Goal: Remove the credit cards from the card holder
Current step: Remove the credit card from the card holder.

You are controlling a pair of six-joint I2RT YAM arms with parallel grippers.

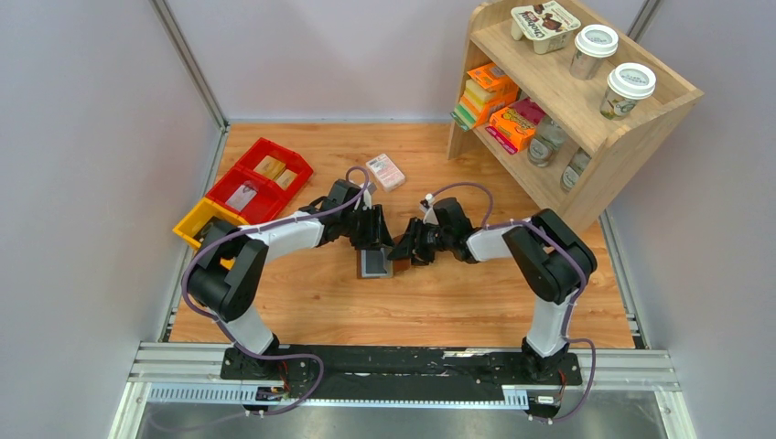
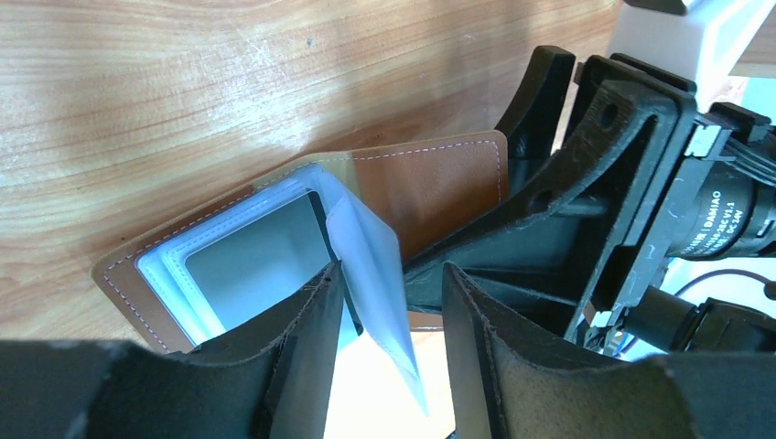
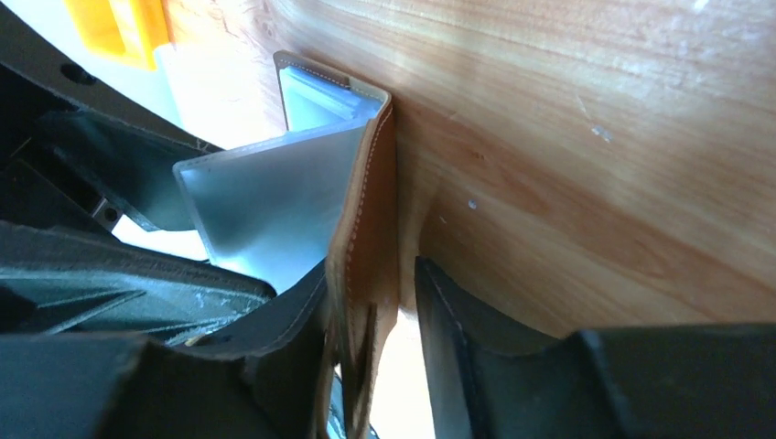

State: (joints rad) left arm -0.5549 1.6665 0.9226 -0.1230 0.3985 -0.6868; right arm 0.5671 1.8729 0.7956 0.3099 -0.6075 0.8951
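Note:
The card holder (image 1: 375, 265), brown leather with pale blue-grey pockets, lies open on the wooden table between both arms. In the left wrist view its cover (image 2: 430, 183) lies flat and a pale leaf (image 2: 371, 265) stands up from the pockets. My left gripper (image 2: 392, 274) is open around that leaf, which rests against one finger with a gap to the other. My right gripper (image 3: 371, 270) is open astride the holder's raised brown edge (image 3: 366, 238), with daylight on one side. A grey panel (image 2: 256, 261) fills one pocket; whether it is one of the credit cards I cannot tell.
Red bins (image 1: 259, 178) and a yellow bin (image 1: 197, 219) sit at the back left. A pink-and-white box (image 1: 385, 171) lies behind the grippers. A wooden shelf (image 1: 567, 91) with cups and packets stands at the back right.

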